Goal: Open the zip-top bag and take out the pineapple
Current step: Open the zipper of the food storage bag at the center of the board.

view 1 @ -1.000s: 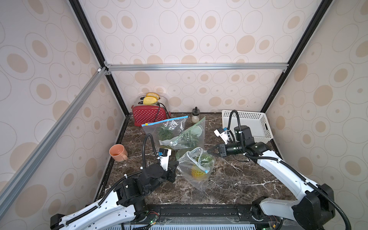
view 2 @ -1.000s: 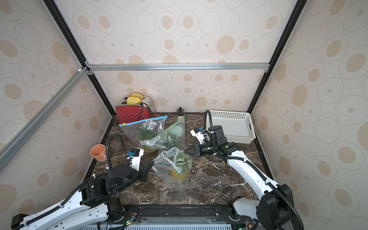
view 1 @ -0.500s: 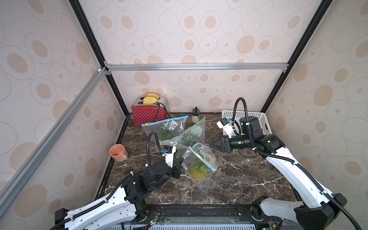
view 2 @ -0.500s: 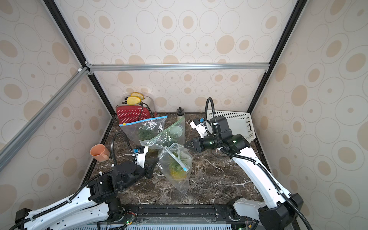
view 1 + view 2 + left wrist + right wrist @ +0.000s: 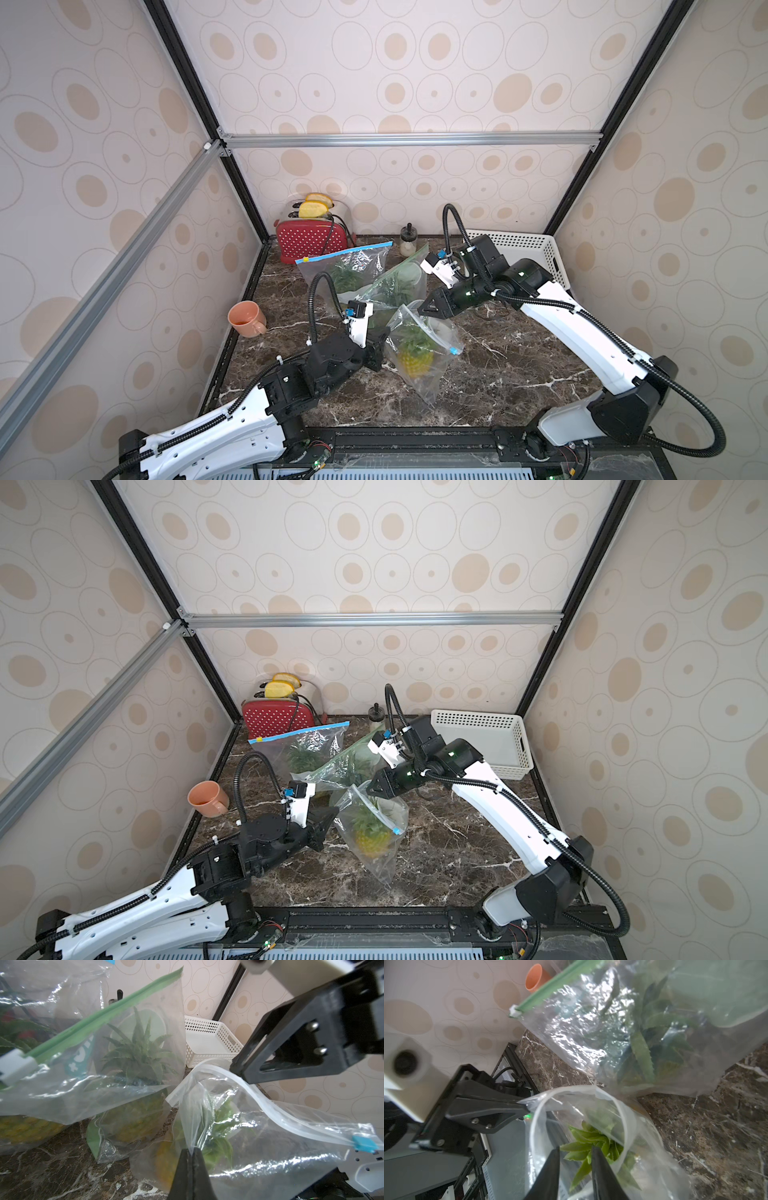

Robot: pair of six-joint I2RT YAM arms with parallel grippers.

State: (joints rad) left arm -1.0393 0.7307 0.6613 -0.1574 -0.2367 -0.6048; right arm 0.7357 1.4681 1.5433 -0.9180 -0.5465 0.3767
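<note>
Desk (image 5: 498,374) read from a top view, 12 o'clock = back wall.

- 9 o'clock edge: orange mug (image 5: 246,318).
- 11 o'clock corner: red toaster (image 5: 311,245), two yellow bread slices (image 5: 316,205) in its slots.
- Toward 12 o'clock: blue-zip bag (image 5: 353,266), zip shut, green leaves showing through. Green-zip bag (image 5: 401,284) leans beside it, zip shut, second pineapple (image 5: 135,1122) inside. Its teal print cannot be read.
- Centre: clear zip-top bag (image 5: 428,382), mouth pulled open in a loop, blue slider (image 5: 454,351) at the zip's end. The pineapple (image 5: 413,361) is inside it, leaf crown toward the mouth.
- Left gripper (image 5: 192,1150): jaws together, clamped on the bag's film at its 9 o'clock side.
- Right gripper (image 5: 575,1148): at the bag's 12 o'clock, jaws slightly apart over the open mouth, crown visible between them, nothing gripped. One finger touches the rim strip.
- 12 o'clock, at the back wall: small jar (image 5: 408,243).
- 2 o'clock: white basket (image 5: 511,239).
</note>
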